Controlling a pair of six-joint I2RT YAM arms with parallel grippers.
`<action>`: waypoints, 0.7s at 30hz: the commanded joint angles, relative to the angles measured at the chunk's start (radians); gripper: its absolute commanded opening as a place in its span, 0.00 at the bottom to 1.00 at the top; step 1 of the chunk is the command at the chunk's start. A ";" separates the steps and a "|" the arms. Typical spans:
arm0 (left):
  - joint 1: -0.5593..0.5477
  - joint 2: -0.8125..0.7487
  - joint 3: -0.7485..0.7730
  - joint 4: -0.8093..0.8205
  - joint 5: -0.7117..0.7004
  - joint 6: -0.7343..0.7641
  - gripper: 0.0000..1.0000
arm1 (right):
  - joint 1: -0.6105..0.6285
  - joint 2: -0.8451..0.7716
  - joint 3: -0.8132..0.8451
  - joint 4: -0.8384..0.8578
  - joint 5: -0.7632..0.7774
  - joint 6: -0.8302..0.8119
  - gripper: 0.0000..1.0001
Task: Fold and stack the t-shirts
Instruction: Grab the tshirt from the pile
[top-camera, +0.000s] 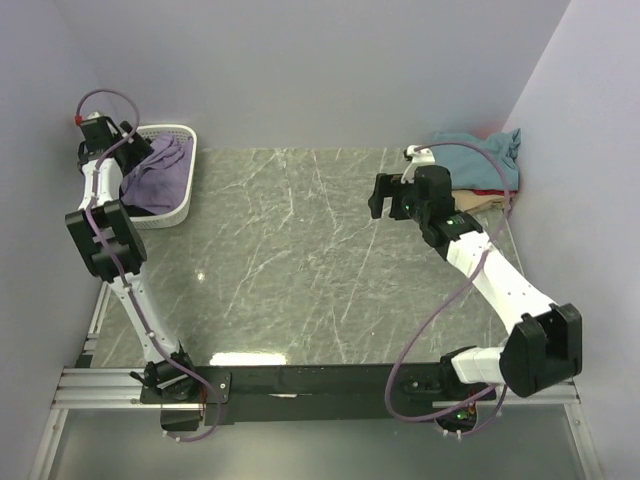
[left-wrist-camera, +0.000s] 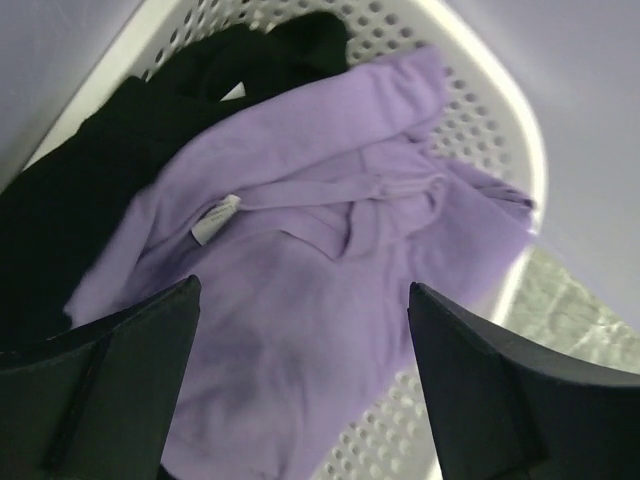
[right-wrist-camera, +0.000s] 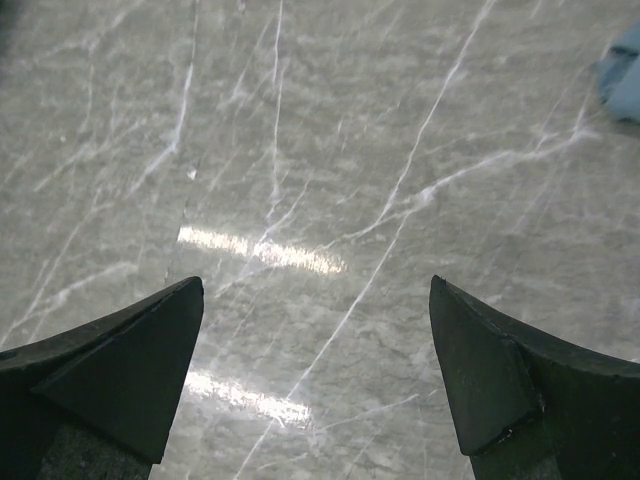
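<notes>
Left jaws stand spread wide with nothing between them, just above the lavender t-shirt (left-wrist-camera: 300, 250) crumpled in the white basket (left-wrist-camera: 497, 112) at the tabletop's (top-camera: 300, 250) far-left corner, beside a black garment (left-wrist-camera: 70, 190). Right jaws, equally spread, hover over the tabletop's right half. Teal t-shirt (top-camera: 475, 158), red t-shirt (top-camera: 487, 192) and tan t-shirt (top-camera: 478, 203) lie piled in the far-right corner.

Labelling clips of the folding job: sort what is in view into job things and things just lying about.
Job: crumpled lavender fabric t-shirt; teal fabric t-shirt lying on a red fabric shirt and a tan fabric shirt, far right corner.
Lying about: white perforated plastic basket holding the lavender one; black garment beside it there, kind unclear; grey marbled tabletop.
</notes>
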 joint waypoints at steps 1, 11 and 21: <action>-0.004 0.101 0.141 -0.081 0.055 0.028 0.91 | -0.002 0.064 0.021 0.002 -0.059 0.004 1.00; -0.010 0.235 0.216 -0.086 -0.031 0.068 0.76 | -0.002 0.151 0.082 -0.038 -0.085 -0.008 1.00; -0.052 0.123 0.113 0.006 -0.079 0.093 0.01 | -0.002 0.150 0.072 -0.024 -0.106 -0.003 1.00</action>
